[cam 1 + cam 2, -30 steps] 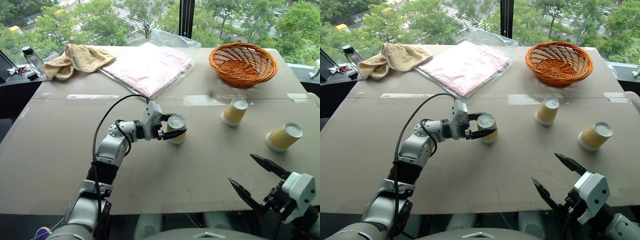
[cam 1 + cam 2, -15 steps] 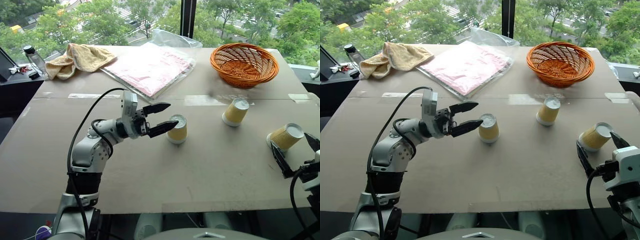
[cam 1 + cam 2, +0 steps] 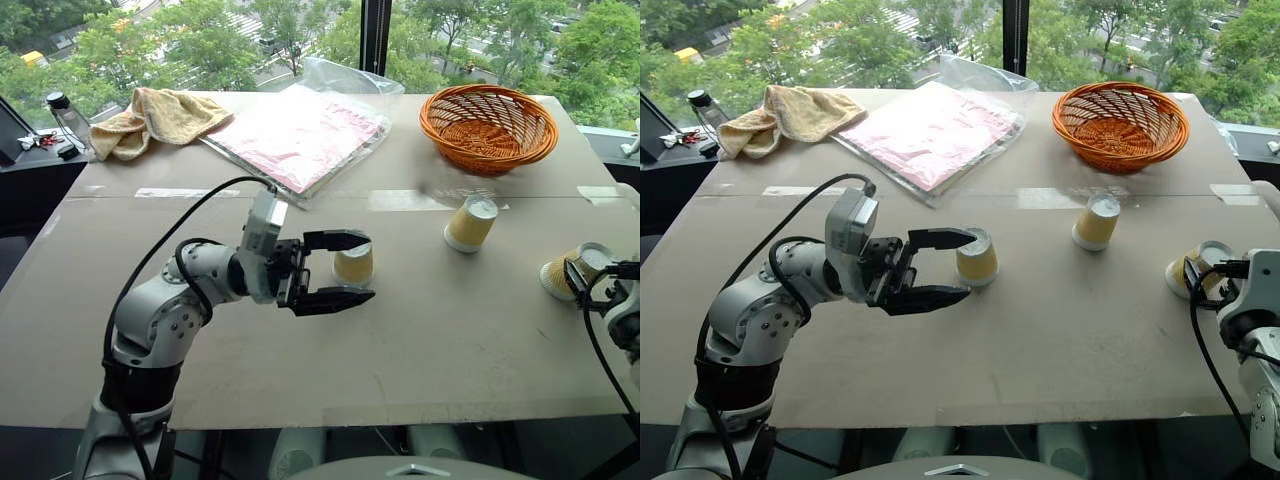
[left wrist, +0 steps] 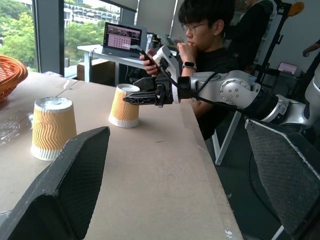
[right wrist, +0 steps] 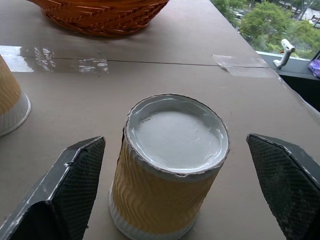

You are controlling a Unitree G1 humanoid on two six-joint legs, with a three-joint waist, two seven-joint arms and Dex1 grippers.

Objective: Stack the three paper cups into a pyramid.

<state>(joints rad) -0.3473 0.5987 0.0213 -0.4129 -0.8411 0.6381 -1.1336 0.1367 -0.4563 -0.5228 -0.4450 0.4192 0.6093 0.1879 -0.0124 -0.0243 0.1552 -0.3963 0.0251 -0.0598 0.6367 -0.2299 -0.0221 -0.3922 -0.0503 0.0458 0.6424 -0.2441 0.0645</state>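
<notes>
**Right gripper lined up on the far-right cup, no stacking done yet**

You are at the gathering step: all three paper cups stand upside down on the cardboard table (image 3: 420,340), well apart, so the base row is not yet formed. The left cup (image 3: 353,266) sits near the middle of the table, free of any grip; your left gripper (image 3: 335,270) hangs just beside it with its fingers spread wide and holding nothing. The middle cup (image 3: 469,224) stands in front of the orange basket (image 3: 488,127). The right cup (image 5: 170,165) is near the table's right edge, and your right gripper (image 5: 175,192) has its fingers spread wide on either side of it, not yet touching.

Next, I judge you need to ease the right gripper forward until the cup sits between the fingers, close gently on the ribbed wall, and carry it toward the middle cup. Squeeze lightly; thin paper will likely crush or tip.
</notes>
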